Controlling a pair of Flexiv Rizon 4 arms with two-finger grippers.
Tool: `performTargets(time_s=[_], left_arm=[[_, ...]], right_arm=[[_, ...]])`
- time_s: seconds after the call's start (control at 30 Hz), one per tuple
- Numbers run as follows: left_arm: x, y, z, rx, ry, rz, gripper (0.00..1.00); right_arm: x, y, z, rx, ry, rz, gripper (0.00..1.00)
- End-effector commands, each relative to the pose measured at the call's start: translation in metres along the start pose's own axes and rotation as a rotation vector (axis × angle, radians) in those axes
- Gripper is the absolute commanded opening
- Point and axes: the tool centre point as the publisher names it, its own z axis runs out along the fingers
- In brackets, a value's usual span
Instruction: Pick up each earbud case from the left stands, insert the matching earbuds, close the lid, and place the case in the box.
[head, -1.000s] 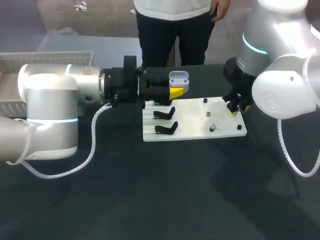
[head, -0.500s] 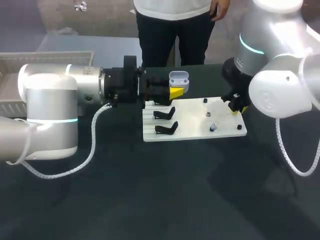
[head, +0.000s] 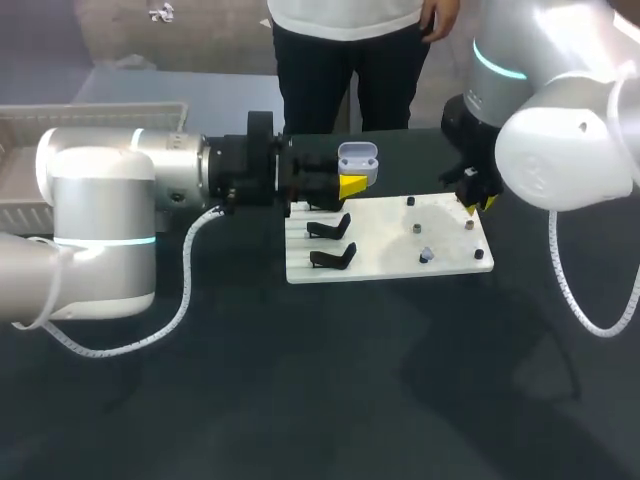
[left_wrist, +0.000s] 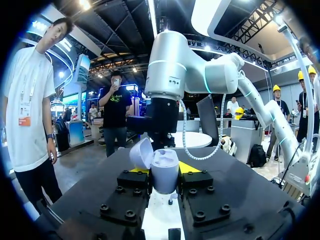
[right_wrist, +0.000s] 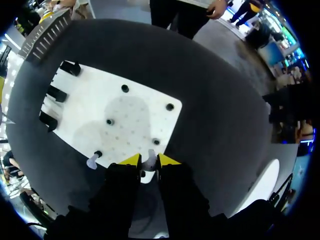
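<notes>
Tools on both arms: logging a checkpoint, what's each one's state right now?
Left tool: closed on the earbud case, lid open.
Right tool: closed on an earbud.

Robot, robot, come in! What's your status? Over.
Left end effector shut on earbud case, lid open. Right end effector shut on one earbud, above white board. Nothing between them.
</notes>
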Motion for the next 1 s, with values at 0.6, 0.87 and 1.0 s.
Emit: performTargets(time_s=[0.6,0.87,1.0], left_arm=[[0.001,-0.001,0.000,-0.004,-0.005,0.004,0.00],[0.001,-0.001,0.000,-0.004,-0.005,0.004,0.00],[0.001,-0.001,0.000,-0.004,-0.005,0.004,0.00]], right_arm=[[0.038,0.048,-0.124,0.057,-0.048,0.089,0.00],[0.038,0.048,-0.124,0.057,-0.048,0.089,0.00],[0.038,0.048,-0.124,0.057,-0.048,0.089,0.00]])
